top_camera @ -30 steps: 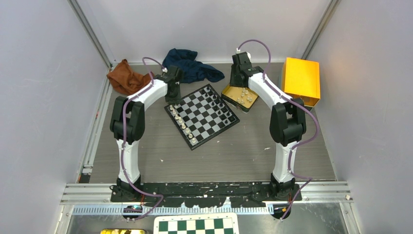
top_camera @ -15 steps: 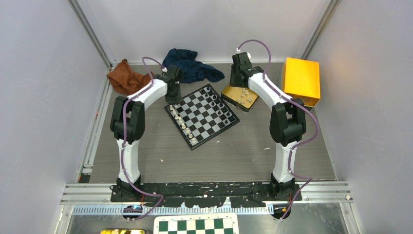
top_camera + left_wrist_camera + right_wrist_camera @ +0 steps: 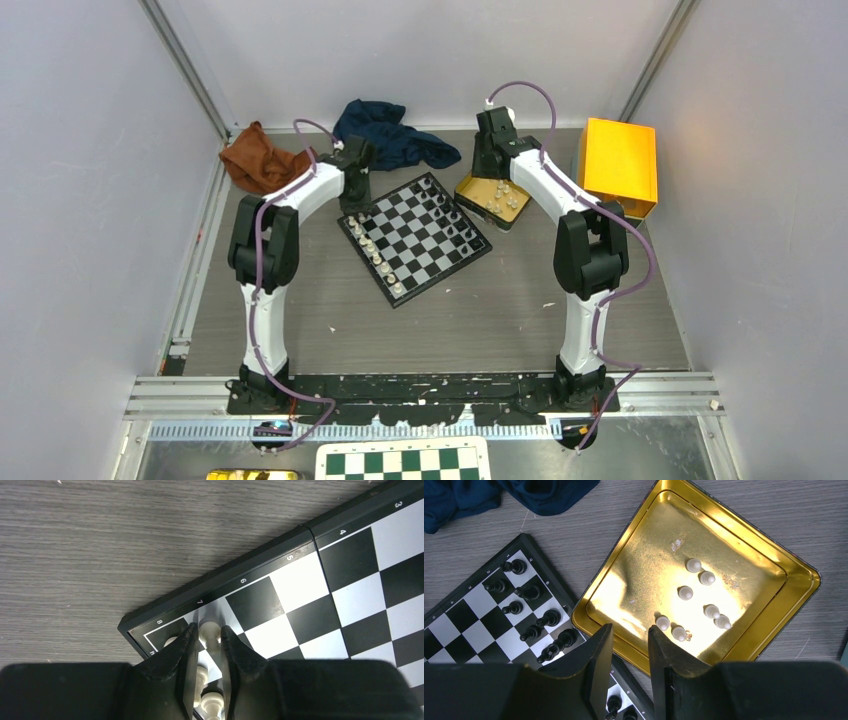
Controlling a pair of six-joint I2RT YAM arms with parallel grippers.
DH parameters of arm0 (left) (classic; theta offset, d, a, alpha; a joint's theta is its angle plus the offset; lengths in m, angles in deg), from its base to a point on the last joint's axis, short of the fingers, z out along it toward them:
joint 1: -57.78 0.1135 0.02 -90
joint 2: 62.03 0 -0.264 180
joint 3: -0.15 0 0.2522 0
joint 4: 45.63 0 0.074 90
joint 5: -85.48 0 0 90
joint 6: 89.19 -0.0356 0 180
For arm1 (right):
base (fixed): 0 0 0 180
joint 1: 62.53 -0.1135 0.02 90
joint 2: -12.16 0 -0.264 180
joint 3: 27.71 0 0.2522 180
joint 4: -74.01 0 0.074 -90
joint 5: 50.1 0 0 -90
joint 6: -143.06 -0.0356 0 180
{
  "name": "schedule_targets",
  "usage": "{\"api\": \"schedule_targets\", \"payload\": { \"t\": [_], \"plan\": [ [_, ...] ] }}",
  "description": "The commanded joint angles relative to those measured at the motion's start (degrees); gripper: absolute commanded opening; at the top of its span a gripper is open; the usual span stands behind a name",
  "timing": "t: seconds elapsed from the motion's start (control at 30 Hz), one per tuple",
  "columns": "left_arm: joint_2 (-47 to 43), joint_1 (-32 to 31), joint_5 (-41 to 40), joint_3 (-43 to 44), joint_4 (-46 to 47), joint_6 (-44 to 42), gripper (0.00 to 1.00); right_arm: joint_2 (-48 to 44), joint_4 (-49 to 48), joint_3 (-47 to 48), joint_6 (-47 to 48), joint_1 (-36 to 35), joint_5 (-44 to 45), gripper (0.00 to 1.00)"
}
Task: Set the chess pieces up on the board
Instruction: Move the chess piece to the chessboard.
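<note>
While my left gripper (image 3: pixel 208 628) stands over the corner of the board (image 3: pixel 260 560), a cream-white piece (image 3: pixel 208 635) sits upright between its fingers on the rim square by the printed 7. The fingers flank it closely, and I cannot tell whether they pinch it or have just let go. To finish this placement well, I judge I should part the fingers evenly and only a little, since more white pieces (image 3: pixel 201 676) stand just behind in the next row and a wide spread could knock them. Then I should lift straight up, with no sideways drift, until the tips are above the piece's head. The piece looks centred on its square, so I would not nudge it. My left arm (image 3: pixel 300 195) reaches forward with the elbow high and the wrist pointing steeply down at the board's far left corner. Its camera looks almost straight down on the grey table (image 3: pixel 100 540). My right gripper (image 3: pixel 630 645) hangs with its fingers apart and nothing between them, above the near rim of the gold tray (image 3: pixel 649 570). Seven more white pieces (image 3: pixel 706 577) wait in that tray, while black pieces (image 3: pixel 529 592) line the board edge beside it. That arm stretches forward the same way, wrist down.
</note>
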Motion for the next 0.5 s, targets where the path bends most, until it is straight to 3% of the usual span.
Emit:
{"api": "schedule_targets", "payload": {
  "t": [0.0,0.23,0.47],
  "plan": [
    [0.61,0.41,0.30,0.50,1.10,-0.17,0.27,-2.25,-1.48,1.62,-0.04,0.34,0.14,0.38],
    [0.42,0.43,-0.26,1.21,0.93,-0.34,0.38,-1.67,-1.16,2.44,0.11,0.30,0.07,0.38],
    [0.15,0.43,-1.16,3.53,0.60,-0.77,0.38,-0.89,-0.65,3.03,0.27,0.27,0.09,0.38]
  ]
}}
